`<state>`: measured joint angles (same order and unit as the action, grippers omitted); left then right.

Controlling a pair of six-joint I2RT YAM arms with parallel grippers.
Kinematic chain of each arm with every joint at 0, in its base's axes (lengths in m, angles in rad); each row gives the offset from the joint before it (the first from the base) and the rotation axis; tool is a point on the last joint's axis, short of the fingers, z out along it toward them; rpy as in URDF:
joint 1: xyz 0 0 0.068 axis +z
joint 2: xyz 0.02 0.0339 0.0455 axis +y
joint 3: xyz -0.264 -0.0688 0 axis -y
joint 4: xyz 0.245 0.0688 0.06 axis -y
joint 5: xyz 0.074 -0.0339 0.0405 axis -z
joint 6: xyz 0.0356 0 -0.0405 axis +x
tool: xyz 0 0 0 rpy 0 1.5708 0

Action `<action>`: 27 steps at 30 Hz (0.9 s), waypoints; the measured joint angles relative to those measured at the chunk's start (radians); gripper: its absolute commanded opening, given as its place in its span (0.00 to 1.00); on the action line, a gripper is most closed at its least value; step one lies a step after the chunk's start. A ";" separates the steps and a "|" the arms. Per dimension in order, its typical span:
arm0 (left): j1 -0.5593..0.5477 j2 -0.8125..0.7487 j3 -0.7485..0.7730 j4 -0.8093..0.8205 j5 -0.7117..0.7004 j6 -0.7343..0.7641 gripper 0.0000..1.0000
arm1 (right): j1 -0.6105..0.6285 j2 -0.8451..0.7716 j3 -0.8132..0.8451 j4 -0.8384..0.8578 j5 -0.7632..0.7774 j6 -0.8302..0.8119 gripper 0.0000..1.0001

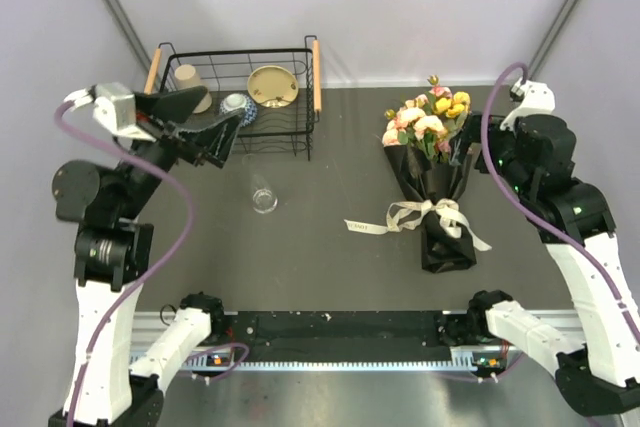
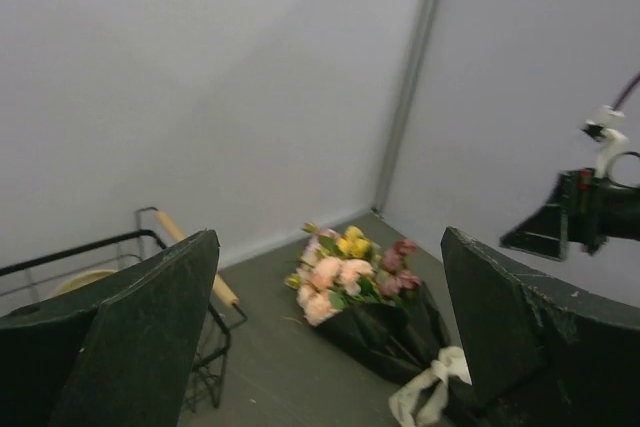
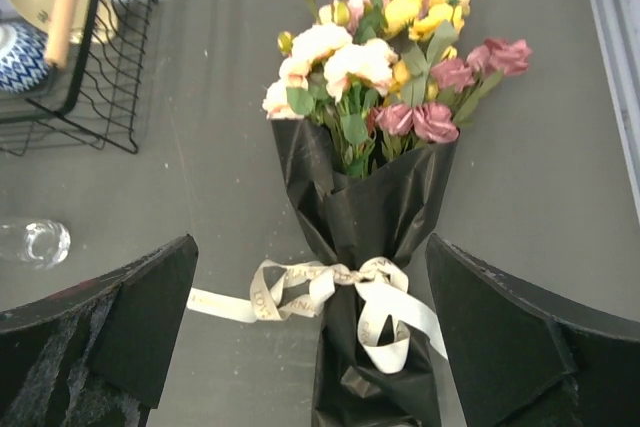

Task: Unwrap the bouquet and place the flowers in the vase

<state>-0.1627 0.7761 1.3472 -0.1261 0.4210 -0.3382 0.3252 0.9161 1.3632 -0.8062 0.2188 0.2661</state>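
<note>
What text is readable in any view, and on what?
Cream ribbon tied around the bouquet: lettering is printed along it, but it is too small and blurred to read in any view.
No other words, labels, brands or numbers show.

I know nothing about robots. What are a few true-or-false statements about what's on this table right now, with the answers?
1. The bouquet lies on the table, wrapped in black paper with its ribbon tied. True.
2. The vase is already filled. False: it stands empty.
3. The right gripper is clamped on the bouquet. False: its jaws are open and hold nothing.
4. The wire basket holds a paper cup, a bowl and a plate. True.
5. The left gripper is open. True.
</note>
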 measured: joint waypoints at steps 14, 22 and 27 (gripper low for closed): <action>-0.240 0.307 -0.142 -0.001 0.307 -0.148 0.96 | -0.091 0.208 -0.321 0.087 -0.131 0.096 0.99; -0.527 0.439 -0.243 0.006 0.196 -0.115 0.86 | -0.289 0.188 -0.479 0.175 -0.172 0.177 0.98; -0.616 0.614 -0.251 0.009 0.143 -0.081 0.72 | -0.261 0.181 -0.522 0.196 -0.258 0.185 0.87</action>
<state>-0.7784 1.3899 1.0966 -0.1173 0.5644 -0.4191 0.0647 1.0969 0.8410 -0.6106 -0.0391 0.4515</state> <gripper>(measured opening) 0.755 0.943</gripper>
